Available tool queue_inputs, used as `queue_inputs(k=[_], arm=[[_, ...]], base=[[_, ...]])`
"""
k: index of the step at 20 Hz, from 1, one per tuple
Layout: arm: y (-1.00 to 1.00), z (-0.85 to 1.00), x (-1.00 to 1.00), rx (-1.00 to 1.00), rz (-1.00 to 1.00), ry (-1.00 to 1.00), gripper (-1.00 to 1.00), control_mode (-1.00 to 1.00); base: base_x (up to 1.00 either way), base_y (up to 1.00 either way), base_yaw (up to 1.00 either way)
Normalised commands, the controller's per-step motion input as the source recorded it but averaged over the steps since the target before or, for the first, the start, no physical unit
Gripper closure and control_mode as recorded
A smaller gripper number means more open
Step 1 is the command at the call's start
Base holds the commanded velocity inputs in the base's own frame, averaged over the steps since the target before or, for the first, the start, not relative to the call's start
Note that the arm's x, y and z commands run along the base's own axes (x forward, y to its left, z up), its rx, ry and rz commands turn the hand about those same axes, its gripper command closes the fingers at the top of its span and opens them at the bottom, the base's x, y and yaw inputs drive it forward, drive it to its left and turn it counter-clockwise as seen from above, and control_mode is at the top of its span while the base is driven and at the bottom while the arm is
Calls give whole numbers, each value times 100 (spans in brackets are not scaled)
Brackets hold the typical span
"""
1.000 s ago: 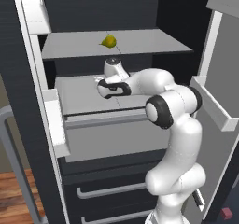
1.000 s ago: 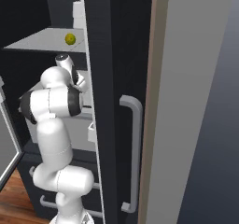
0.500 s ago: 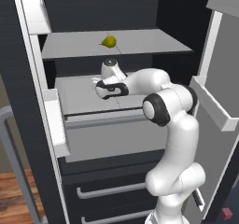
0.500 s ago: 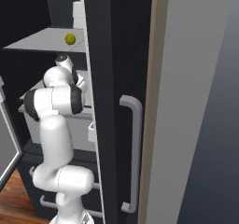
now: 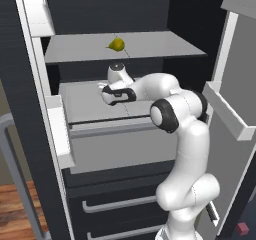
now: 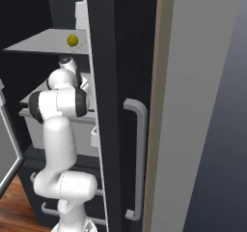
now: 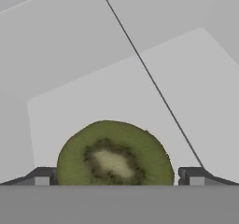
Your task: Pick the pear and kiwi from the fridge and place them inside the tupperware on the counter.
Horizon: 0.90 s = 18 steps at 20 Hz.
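Note:
The kiwi [image 7: 115, 155] shows a green cut face and lies on the pale grey lower shelf [image 5: 85, 101] of the fridge [image 5: 100, 4]. My gripper [image 7: 117, 176] is open and low over that shelf, one fingertip on each side of the kiwi, with a small gap only to the right one. In the left base view the gripper [image 5: 105, 92] reaches in over the lower shelf. The yellow-green pear [image 5: 116, 44] rests alone on the upper shelf, above and behind the hand; the right base view shows the pear [image 6: 72, 40] there too. The tupperware and the counter are out of view.
A grey drawer [image 5: 120, 149] sits under the lower shelf. White door bins hang on the open left door [image 5: 57, 129] and the right door [image 5: 227, 109]. A grey bar handle [image 6: 140, 153] is on the dark panel close to my right.
The hand has edged left and down onto the lower shelf. The jaws stay open and the pear has not moved.

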Motion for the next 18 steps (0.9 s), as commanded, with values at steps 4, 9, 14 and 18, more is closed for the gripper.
queue_inputs(k=[4,9,14,18], arm=[[0,0,20,0,0,0,-100,-100],[0,-1,15,0,0,0,-100,-100],[0,-15,0,0,0,-1,-100,-100],[1,-20,0,0,0,-10,-100,-100]], base=[[0,0,0],[0,0,0],[0,0,0],[0,0,0]])
